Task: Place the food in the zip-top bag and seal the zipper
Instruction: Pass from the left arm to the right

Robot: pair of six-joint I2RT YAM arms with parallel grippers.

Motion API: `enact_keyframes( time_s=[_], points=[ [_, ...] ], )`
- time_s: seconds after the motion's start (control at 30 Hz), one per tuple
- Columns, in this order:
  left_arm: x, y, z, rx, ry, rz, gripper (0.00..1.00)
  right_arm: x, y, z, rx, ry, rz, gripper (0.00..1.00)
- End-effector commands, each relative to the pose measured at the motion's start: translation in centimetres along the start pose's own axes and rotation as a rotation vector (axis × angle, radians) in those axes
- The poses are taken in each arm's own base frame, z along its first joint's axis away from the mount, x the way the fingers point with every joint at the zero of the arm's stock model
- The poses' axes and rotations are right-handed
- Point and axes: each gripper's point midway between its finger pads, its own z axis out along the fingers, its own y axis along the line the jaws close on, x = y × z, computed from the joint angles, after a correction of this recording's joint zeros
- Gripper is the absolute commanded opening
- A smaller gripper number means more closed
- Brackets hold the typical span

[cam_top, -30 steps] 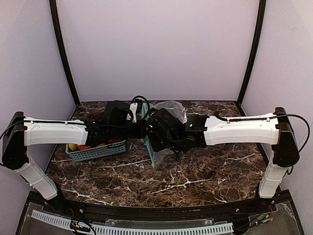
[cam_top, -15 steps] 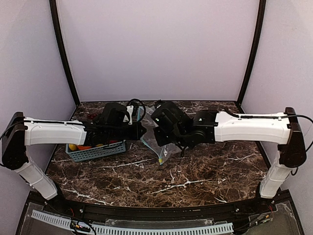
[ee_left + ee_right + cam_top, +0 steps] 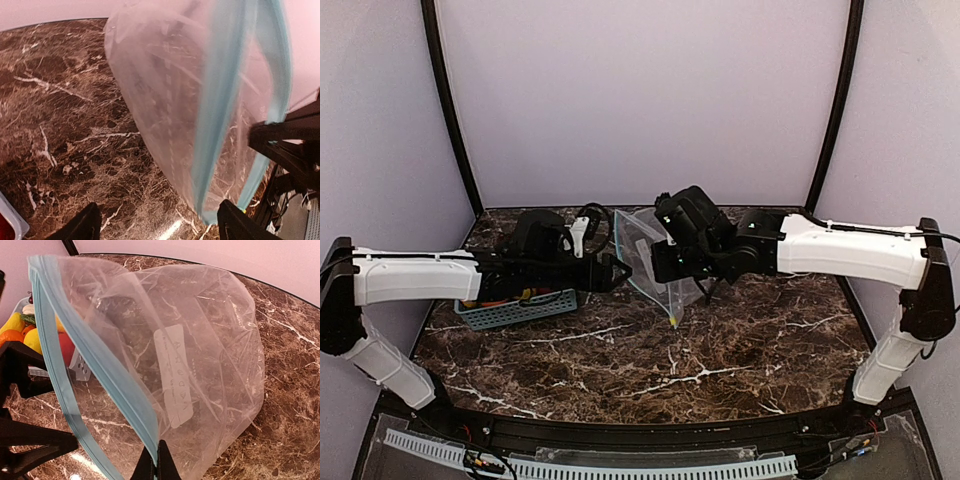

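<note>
Pinching the zipper (image 3: 95, 365) of the zip-top bag (image 3: 655, 255) with the right tool (image 3: 156, 452), fingers closed tight on the teal strip, and holding the bag up over the middle of the bench (image 3: 720, 350). Pointing the left tool (image 3: 157, 225) at the bag's gaping mouth, fingers spread apart. Showing the food (image 3: 31, 339) sitting in the teal basket (image 3: 515, 312) at the left

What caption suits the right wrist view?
Right gripper, jaws shut, holds the zip-top bag by its zipper; food sits in the basket behind.

Clear zip-top bag (image 3: 640, 245) upright over marble table (image 3: 740, 350), teal basket (image 3: 520, 310) at left
</note>
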Motion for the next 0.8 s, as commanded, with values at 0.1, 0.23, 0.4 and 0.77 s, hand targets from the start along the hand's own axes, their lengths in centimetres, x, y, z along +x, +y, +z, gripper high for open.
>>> enact_keyframes(
  time_s=[0.1,0.23,0.4,0.77],
  points=[
    [-1.0,-3.6,-5.1,0.15,0.02,0.058,0.93,0.3,0.3,0.6,-0.021,0.024,0.02,0.0],
    [-1.2,-1.8,-7.5,0.104,0.064,0.047,0.96,0.3,0.4,0.8,-0.021,0.029,0.019,0.0],
    [-3.6,5.3,-10.4,-0.08,0.039,-0.023,0.99,0.2,0.7,1.0,-0.026,0.03,0.016,0.0],
    [-8.2,20.0,-15.0,-0.311,-0.263,-0.444,0.99,0.1,1.0,1.1,-0.039,0.028,0.013,0.0]
  ],
)
